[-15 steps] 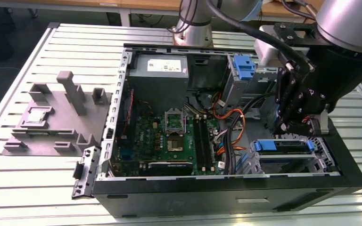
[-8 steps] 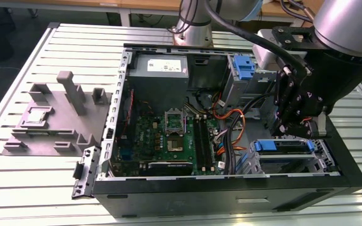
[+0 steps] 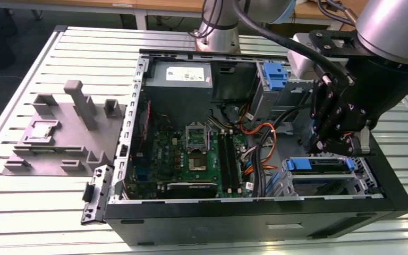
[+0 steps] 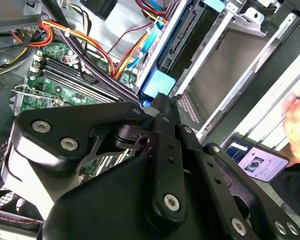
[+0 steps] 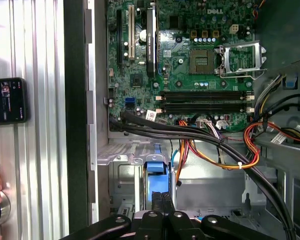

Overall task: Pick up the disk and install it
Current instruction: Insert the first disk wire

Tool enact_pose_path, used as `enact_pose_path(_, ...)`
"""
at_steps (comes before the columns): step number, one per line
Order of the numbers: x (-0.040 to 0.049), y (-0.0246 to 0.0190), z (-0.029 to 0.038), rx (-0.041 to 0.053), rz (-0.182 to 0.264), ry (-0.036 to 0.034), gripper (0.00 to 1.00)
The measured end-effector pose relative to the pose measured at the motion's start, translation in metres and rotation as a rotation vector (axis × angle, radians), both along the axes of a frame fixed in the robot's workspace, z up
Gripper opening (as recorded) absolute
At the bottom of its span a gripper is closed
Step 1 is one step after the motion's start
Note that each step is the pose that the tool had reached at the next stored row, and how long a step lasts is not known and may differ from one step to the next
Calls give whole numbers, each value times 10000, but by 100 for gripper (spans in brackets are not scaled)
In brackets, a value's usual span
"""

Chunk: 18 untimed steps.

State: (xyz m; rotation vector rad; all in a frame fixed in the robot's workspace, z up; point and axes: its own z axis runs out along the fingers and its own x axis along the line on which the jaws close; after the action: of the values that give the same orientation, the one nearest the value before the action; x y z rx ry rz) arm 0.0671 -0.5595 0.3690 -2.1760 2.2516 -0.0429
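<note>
Black gripper (image 5: 162,197): I read fingers drawn together, hold unconfirmed | silver-grey disk in blue plastic carrier frame (image 5: 156,172) sits directly under tips, edge-up in metal drive cage (image 5: 122,155)

I see a pale slatted metal table (image 3: 83,48) across most of the exterior view; behind it, at upper left, dark floor (image 3: 19,26) and a wooden desk (image 3: 104,4) edge.
</note>
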Motion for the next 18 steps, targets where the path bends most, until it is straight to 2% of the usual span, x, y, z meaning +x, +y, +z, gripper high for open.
enact_pose_path(11, 3, 0, 0, -1, 32, 1, 10)
enact_pose_path(18, 7, 0, 0, 0, 568, 0, 10)
